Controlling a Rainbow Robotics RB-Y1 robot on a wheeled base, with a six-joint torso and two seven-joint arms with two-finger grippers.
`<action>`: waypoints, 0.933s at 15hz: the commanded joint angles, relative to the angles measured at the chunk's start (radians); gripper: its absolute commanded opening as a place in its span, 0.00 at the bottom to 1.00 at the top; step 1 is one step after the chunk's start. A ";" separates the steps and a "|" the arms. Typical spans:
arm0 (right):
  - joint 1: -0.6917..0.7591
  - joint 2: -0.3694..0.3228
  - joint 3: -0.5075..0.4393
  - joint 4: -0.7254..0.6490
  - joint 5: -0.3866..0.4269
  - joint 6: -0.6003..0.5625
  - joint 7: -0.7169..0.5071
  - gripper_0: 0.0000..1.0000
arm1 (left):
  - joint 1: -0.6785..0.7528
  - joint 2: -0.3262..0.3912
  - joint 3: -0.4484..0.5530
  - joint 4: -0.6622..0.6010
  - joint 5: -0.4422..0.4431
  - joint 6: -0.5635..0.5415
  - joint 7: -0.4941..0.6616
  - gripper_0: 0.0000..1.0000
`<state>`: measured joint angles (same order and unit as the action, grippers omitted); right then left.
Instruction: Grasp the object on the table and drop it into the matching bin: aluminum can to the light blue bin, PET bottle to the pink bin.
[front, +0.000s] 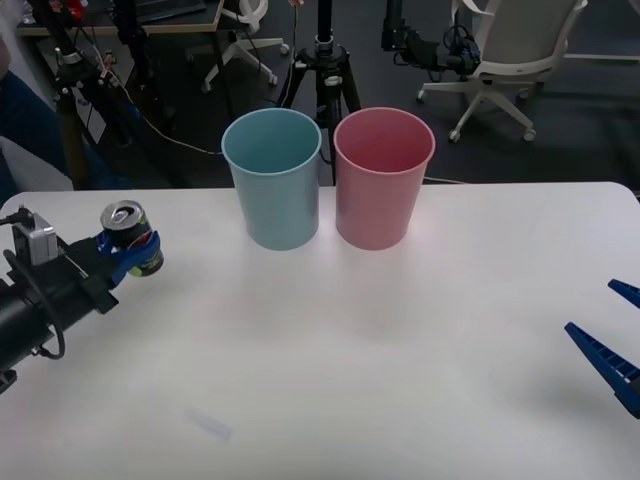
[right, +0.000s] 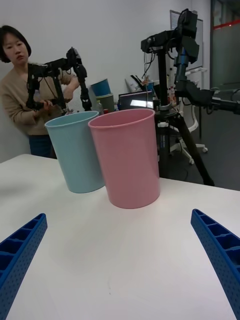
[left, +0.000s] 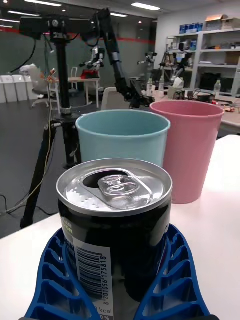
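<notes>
The aluminum can (front: 132, 236), small and dark with a silver top and pull tab, is upright at the left of the white table (front: 380, 340). My left gripper (front: 128, 254) is shut on the can (left: 116, 227), its blue fingers (left: 55, 280) wrapped around the lower body. The light blue bin (front: 273, 178) stands at the back centre, with the pink bin (front: 383, 178) touching it on the right. Both bins (left: 125, 137) (left: 191, 145) rise beyond the can in the left wrist view. My right gripper (front: 622, 335) is open at the right edge, well short of the bins (right: 75, 150) (right: 127, 157).
Tripods, cables and office chairs stand on the floor behind the table. A person stands behind the far side by a camera stand. Bare tabletop stretches between the can and the light blue bin.
</notes>
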<state>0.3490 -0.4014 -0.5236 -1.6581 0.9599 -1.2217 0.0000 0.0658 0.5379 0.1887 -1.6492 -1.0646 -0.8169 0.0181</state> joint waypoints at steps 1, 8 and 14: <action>0.000 0.000 0.000 0.000 0.000 0.000 0.000 1.00 | -0.061 0.044 -0.005 -0.014 -0.008 0.001 0.060 0.00; 0.000 0.000 0.000 0.000 0.000 0.000 0.000 1.00 | -0.265 0.165 -0.080 -0.014 -0.035 0.056 0.244 0.00; 0.000 0.000 0.000 0.000 0.000 0.000 0.000 1.00 | -0.557 0.151 -0.265 0.166 -0.098 0.133 0.365 0.00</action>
<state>0.3490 -0.4014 -0.5236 -1.6581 0.9599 -1.2217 0.0000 -0.4469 0.6967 -0.0507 -1.5277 -1.1667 -0.6933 0.3885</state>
